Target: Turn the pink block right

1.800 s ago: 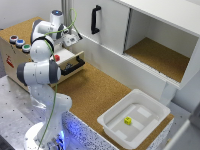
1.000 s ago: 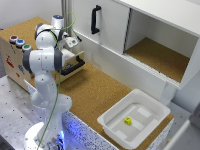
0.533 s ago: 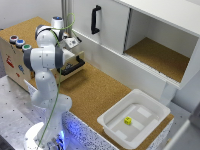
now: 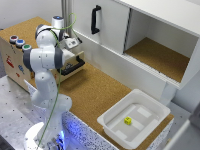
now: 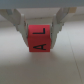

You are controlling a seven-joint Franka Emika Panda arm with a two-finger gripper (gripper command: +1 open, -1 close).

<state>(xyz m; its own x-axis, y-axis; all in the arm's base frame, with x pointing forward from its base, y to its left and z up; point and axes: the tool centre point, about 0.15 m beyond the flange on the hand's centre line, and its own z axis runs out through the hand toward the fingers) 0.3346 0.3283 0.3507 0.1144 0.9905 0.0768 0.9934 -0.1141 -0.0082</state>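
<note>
Pink block sitting centre of wrist frame, letters A, L showing, gripper clamping it on both flanks. Arm having lowered in exterior frame's upper left, over open drawer. Grasp apparently secured; rotation right seemingly pending.

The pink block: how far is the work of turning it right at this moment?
Done: the hand has reached the pink block, with a finger on each side. In hand: the grip appears closed. Left: the turn itself; no rotation can be confirmed yet.
</note>
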